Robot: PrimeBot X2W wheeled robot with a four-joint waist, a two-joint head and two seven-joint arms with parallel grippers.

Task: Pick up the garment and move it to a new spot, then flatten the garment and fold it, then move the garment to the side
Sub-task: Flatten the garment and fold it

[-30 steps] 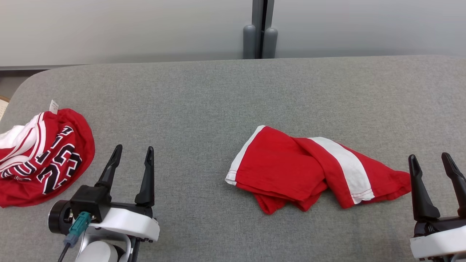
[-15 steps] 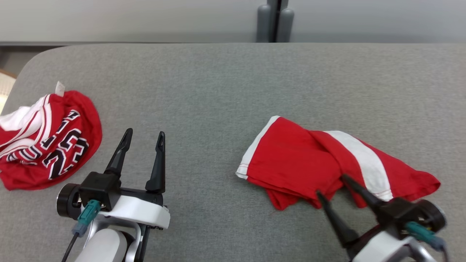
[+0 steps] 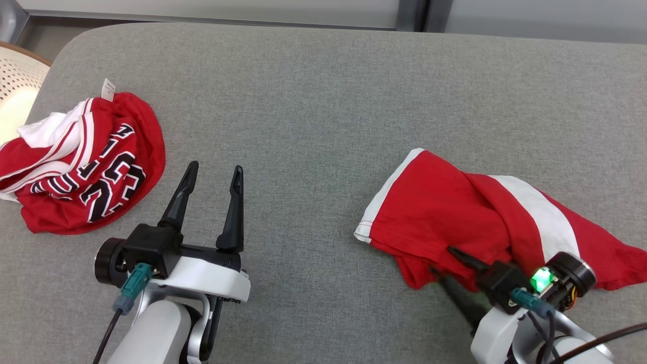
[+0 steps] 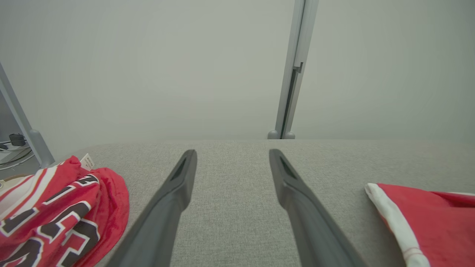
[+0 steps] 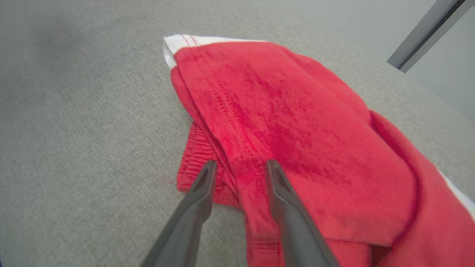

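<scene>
The garment (image 3: 455, 212) is a crumpled red piece with white bands, lying at the right of the grey table (image 3: 303, 101). It also shows in the right wrist view (image 5: 297, 122) and at the right edge of the left wrist view (image 4: 426, 218). My right gripper (image 3: 441, 260) is at the garment's near edge. Its fingers stand partly closed around a raised fold of red cloth (image 5: 240, 163); whether they pinch it is unclear. My left gripper (image 3: 216, 167) is open above bare table (image 4: 230, 152), between the two red pieces and apart from both.
A second red piece, a jersey (image 3: 86, 167) with black-and-white numbers and a white tag, lies bunched at the table's left end (image 4: 55, 207). A pale perforated basket (image 3: 20, 76) sits beyond the table's left corner. A grey post (image 4: 293, 74) stands behind the far edge.
The head camera has tilted down and turned. My right gripper came in from the right edge to the garment's near edge, and its jaws have narrowed around a fold. The left gripper stays open.
</scene>
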